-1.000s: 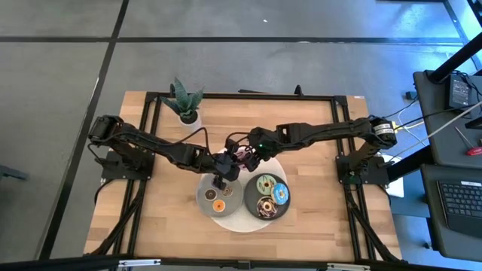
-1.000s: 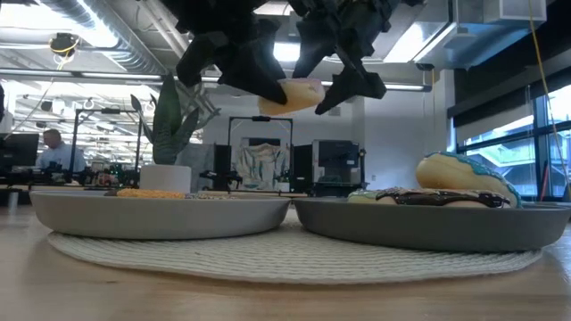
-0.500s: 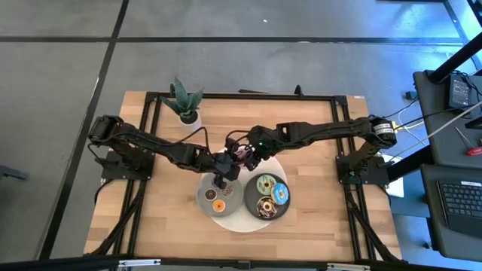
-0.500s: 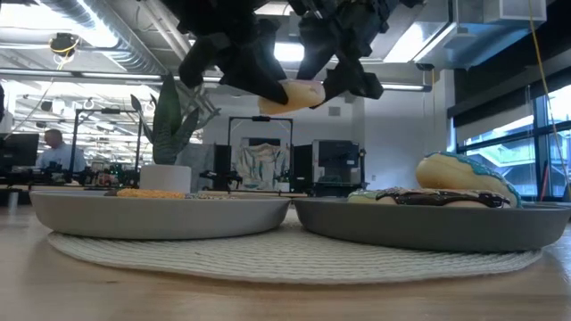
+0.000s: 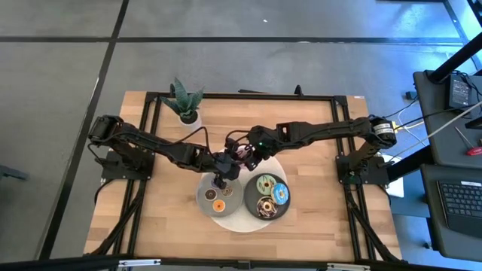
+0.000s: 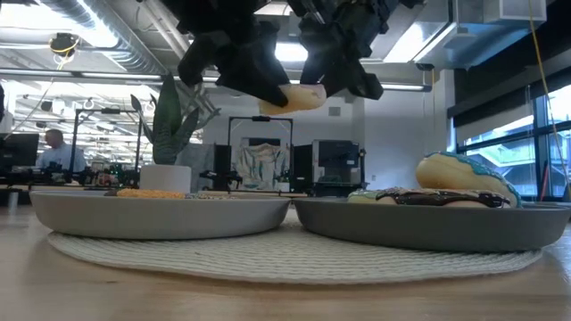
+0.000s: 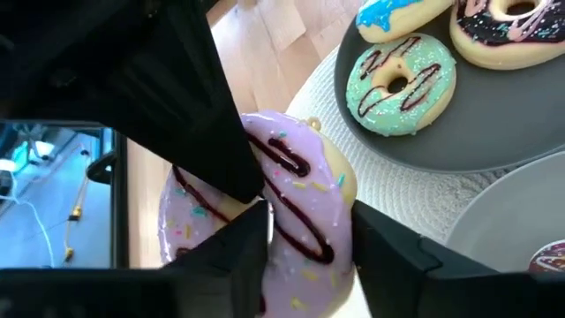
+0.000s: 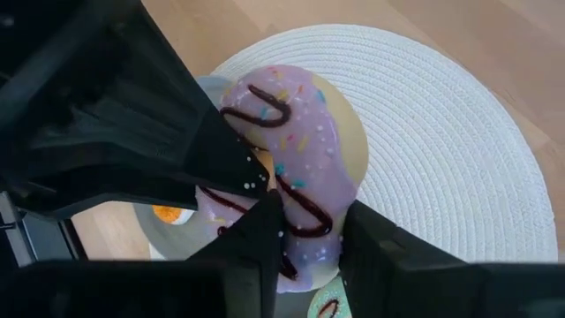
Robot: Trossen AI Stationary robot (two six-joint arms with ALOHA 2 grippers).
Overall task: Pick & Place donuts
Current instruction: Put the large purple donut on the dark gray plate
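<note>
The purple donut (image 7: 291,212) was held in the air above the white mat (image 8: 441,168), gripped at once by the left hand (image 7: 305,252) and the right hand (image 8: 309,234) from opposite sides.

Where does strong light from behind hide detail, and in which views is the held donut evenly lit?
Low view: ceiling lamps and windows behind turn the left hand and the right hand into black shapes; only the pale edge of the lilac-iced ring donut shows. Both wrist views: the donut's icing is evenly lit, the hands dark. High view: even light, no glare.
</note>
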